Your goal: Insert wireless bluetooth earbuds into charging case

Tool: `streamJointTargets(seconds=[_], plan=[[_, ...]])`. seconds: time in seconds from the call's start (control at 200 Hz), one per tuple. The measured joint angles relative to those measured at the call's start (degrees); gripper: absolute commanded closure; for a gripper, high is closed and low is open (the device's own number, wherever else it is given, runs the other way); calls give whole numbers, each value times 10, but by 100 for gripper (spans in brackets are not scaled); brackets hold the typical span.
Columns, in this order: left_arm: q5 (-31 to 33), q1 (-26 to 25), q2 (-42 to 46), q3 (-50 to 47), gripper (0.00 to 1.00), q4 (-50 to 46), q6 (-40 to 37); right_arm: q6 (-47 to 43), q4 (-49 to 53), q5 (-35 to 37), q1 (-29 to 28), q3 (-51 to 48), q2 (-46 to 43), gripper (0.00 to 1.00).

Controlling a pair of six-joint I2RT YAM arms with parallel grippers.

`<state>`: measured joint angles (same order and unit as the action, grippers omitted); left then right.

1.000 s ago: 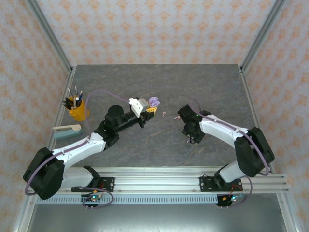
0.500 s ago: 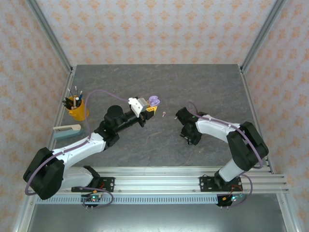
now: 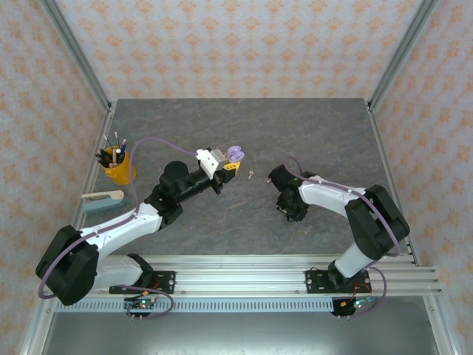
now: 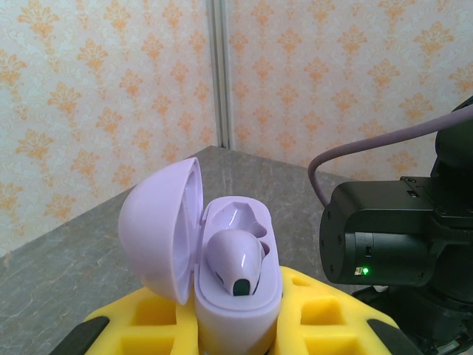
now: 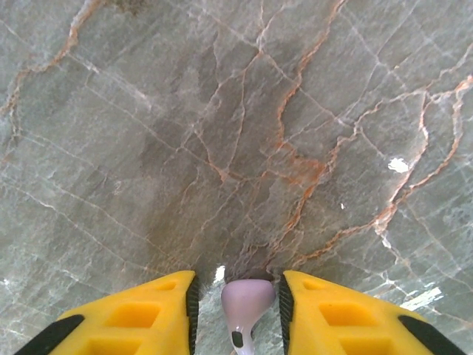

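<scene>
Lower centre: right gripper (image 5: 236,296) has narrowed around 1 lilac earbud (image 5: 248,294) (pickup imminent, not yet pinched). The left gripper (image 4: 236,325) clamps the open case (image 4: 222,244).

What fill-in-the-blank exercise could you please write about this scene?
The left gripper holds a charging case whose lid stands ____.
Inside that case sits ____ lilac earbud beside a vacant slot.
The right gripper straddles a loose earbud lying on the ____.
Missing words: open, one, table.
</scene>
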<state>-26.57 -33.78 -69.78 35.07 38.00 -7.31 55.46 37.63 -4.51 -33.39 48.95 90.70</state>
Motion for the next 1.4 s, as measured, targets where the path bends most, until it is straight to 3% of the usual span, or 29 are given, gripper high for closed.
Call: streamJointTargets(seconds=[0.455, 0.721, 1.401], plan=[[0, 0, 0, 0, 100, 0, 0, -12, -7, 0, 0, -6, -5, 79], [0, 0, 0, 0, 100, 0, 0, -42, -33, -1, 0, -31, -29, 80], [6, 0, 7, 0, 100, -19, -3, -151, -204, -50, 2, -121, -203, 81]])
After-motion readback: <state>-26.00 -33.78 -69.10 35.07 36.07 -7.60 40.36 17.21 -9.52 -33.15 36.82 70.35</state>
